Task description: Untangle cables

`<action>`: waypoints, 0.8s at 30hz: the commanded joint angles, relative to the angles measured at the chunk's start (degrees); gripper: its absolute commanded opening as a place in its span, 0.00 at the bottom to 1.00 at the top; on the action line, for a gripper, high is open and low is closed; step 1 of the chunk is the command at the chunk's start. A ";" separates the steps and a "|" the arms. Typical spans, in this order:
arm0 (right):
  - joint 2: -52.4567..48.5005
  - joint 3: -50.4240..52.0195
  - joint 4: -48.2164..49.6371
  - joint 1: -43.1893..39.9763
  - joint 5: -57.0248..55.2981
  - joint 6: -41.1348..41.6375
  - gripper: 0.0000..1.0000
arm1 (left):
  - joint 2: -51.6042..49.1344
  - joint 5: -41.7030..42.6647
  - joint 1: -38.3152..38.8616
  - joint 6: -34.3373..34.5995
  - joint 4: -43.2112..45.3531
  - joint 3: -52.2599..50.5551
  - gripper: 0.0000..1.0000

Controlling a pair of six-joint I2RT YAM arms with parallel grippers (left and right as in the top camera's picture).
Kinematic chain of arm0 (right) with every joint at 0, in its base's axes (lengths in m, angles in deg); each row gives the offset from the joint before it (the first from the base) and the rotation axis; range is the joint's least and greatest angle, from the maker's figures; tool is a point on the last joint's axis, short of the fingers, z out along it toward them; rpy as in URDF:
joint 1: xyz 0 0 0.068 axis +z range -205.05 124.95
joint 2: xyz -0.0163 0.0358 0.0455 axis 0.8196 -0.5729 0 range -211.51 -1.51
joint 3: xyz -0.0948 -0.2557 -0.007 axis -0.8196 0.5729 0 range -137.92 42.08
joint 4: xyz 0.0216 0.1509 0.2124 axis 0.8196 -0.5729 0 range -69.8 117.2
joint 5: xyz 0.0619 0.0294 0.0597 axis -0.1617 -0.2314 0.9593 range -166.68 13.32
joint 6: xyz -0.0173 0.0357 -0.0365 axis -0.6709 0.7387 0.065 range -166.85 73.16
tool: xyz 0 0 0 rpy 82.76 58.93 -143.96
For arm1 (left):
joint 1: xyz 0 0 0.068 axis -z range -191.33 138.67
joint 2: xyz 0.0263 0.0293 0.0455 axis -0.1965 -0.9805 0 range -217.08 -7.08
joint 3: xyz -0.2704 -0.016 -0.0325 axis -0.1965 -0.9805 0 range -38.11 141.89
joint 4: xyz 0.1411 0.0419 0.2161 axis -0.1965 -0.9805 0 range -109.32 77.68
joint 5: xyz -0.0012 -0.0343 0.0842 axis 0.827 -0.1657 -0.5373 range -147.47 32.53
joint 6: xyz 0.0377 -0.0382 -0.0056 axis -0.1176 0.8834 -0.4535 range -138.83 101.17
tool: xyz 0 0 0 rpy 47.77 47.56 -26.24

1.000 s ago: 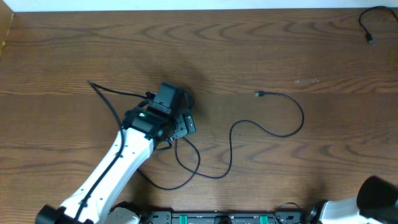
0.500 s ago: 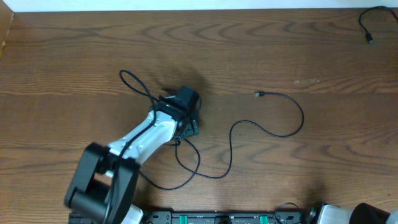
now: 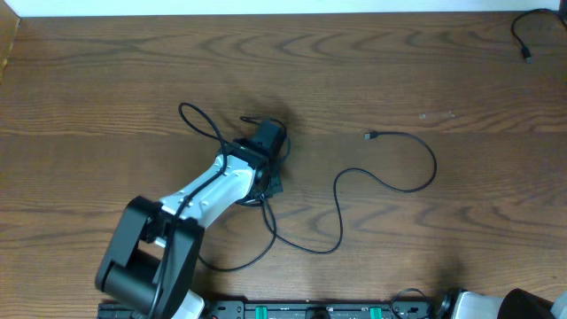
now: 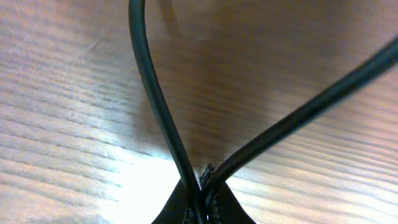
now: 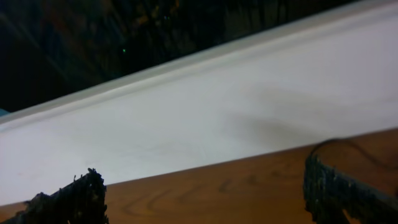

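Wood table (image 3: 106, 71) holds a black cable (image 3: 432, 164) looped in the middle, left gripper (image 4: 202, 210) pinched tight on it, right gripper (image 5: 205, 193) spread wide, so the grab looks done and next comes a pull

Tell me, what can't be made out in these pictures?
- Left wrist: the left gripper pinches two black cable strands; both run off frame.
- Overhead: the left arm covers that pinch.
- Overhead: the corner cable is cut by the edge.
- Right wrist: the right gripper faces a blurred cable.

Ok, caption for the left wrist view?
Left gripper pinches a black cable, two strands fanning out over the wooden table.
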 commanded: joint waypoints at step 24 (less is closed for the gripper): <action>9.90 0.70 -7.85 0.15 -5.90 1.20 0.99 | -6.12 11.72 7.04 9.88 68.70 20.28 0.08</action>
